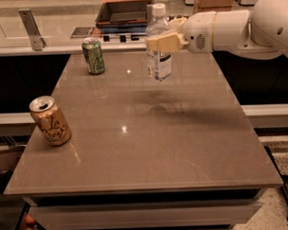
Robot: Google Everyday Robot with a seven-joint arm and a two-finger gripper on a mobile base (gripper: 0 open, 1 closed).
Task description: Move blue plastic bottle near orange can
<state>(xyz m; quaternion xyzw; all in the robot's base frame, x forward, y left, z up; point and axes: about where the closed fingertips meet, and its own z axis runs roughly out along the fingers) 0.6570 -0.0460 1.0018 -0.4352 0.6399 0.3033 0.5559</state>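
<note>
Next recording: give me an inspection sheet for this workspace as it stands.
Surface: table, brown and glossy, no spills seen.
Job's things: blue plastic bottle upright, apparently held above the far side; orange can upright at the near left edge, well apart from it.
Clutter: green can at the far left.
Grippers: gripper shut on the bottle, reaching in from the right.
Cables: nothing seen.
Surroundings: counter behind, with a dark tray.
</note>
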